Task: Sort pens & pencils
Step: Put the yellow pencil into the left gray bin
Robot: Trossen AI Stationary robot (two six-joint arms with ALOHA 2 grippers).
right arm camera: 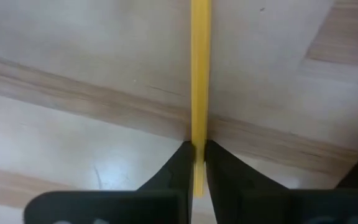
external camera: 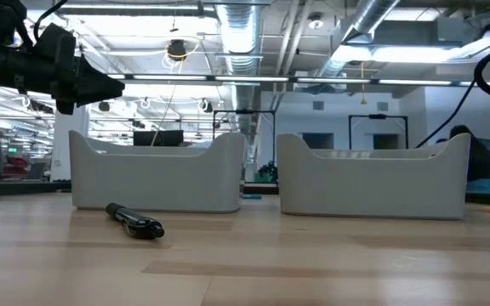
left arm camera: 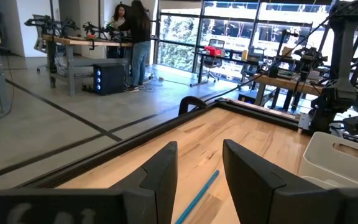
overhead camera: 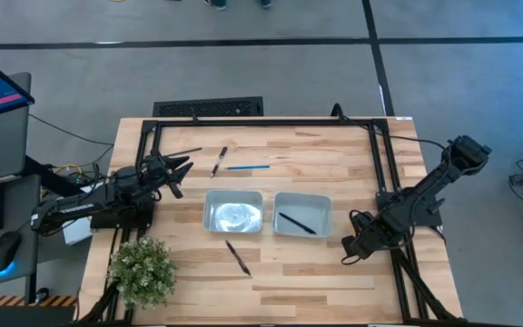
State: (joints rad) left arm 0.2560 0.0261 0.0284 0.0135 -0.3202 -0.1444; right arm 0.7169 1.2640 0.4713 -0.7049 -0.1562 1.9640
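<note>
Left arm: held raised, reaching in across the table's left edge, left gripper point(overhead camera: 182, 170) parted. Right arm: folded at right edge, right gripper point(right arm camera: 196, 163) pointed down, fingers pinched together.

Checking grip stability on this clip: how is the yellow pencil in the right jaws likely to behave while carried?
The yellow pencil looks straight and unbent, so probably stiff. The right gripper pinches it near one end, so it may pivot or slip. It is thin, so likely light; if dropped on the table it may roll.
</note>
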